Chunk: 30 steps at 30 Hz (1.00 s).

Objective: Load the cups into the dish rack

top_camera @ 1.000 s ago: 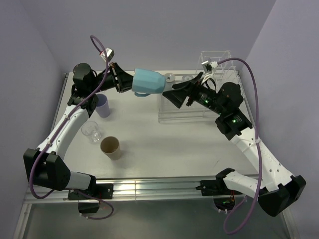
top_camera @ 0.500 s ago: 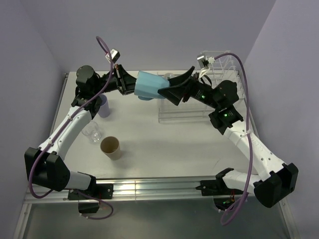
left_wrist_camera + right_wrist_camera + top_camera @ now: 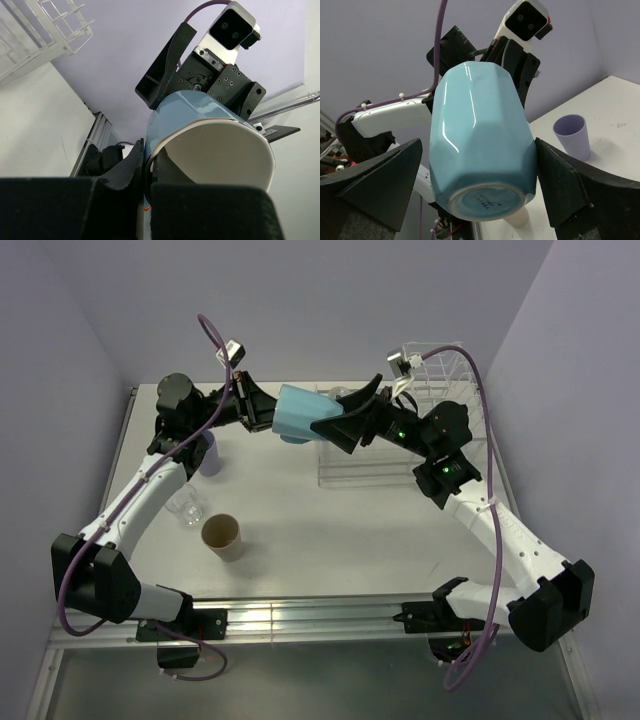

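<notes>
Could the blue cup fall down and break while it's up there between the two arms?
Yes, it might.
1. The blue mug hangs in the air above the table, pinched only at its rim by the left pincer. The right pincer stands open around it, so if the left one lets go too soon, the mug drops.
2. The mug's sides look smooth and shiny, so the right pincer's squeeze could slip.
</notes>
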Each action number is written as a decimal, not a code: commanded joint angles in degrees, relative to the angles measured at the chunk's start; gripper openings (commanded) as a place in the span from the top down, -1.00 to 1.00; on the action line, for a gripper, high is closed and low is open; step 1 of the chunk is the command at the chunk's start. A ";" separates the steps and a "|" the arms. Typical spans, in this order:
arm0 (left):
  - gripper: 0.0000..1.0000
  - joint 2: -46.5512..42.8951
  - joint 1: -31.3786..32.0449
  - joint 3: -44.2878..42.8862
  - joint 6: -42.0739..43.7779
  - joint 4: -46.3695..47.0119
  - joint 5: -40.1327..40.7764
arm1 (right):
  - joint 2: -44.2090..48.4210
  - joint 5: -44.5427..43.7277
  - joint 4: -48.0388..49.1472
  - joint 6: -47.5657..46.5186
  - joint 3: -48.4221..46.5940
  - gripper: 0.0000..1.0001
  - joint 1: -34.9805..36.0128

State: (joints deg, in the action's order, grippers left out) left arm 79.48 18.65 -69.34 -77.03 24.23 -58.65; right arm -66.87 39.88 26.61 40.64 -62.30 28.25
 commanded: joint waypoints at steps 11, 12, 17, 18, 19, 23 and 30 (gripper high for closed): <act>1.00 -0.29 0.68 0.17 -2.68 7.94 0.91 | -0.45 0.20 2.04 0.84 -1.59 -0.92 1.54; 1.00 -0.29 0.68 0.26 -2.68 8.03 0.91 | -0.45 0.20 1.78 0.75 -1.77 -0.90 1.54; 1.00 -0.03 0.68 0.43 -2.86 8.73 1.00 | -0.54 -1.29 -1.64 -1.70 -2.74 -0.79 2.33; 1.00 -0.12 0.68 0.43 -2.86 8.73 1.08 | -0.54 -1.56 -2.00 -1.79 -2.74 -0.78 2.51; 1.00 -0.12 0.68 0.52 -2.77 8.73 1.08 | -0.54 -1.64 -2.09 -1.88 -2.56 -0.77 2.51; 1.00 -0.12 0.68 0.61 -2.60 8.82 1.09 | -0.63 -2.43 -3.49 -2.67 -2.74 -0.77 2.77; 1.00 -0.21 0.68 0.35 -1.89 8.47 1.44 | -0.81 -2.88 -5.34 -3.64 -3.18 -0.79 3.30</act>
State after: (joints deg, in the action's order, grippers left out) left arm 79.79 18.85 -67.72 -77.84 27.20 -58.87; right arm -67.42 37.32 22.65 38.92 -63.20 30.22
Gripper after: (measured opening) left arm 0.079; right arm 0.896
